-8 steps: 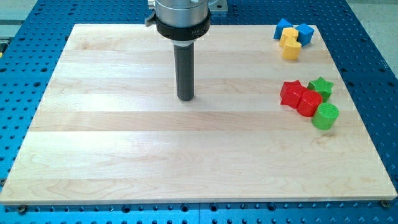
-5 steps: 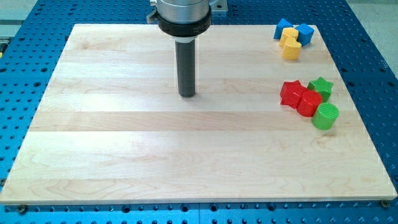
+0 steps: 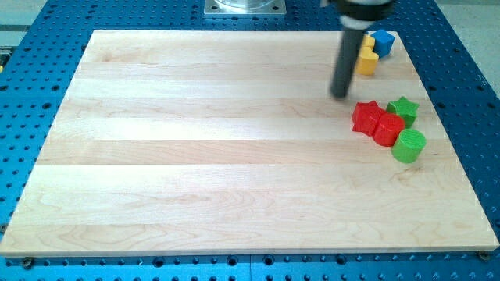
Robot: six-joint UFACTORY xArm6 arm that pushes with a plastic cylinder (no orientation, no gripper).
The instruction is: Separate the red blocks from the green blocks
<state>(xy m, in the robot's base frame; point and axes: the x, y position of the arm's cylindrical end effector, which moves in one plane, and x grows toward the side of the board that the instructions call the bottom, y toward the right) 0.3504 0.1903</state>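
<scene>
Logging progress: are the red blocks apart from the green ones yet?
No: the red blocks touch the green star and green cylinder; my tip hasn't reached them.

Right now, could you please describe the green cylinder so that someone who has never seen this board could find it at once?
Start at the wooden board and go to its right edge, where four red and green blocks sit clustered. The green cylinder is the lowest and rightmost, touching the red block at its upper left. Unlike the green star above, it is round with a flat top.
</scene>
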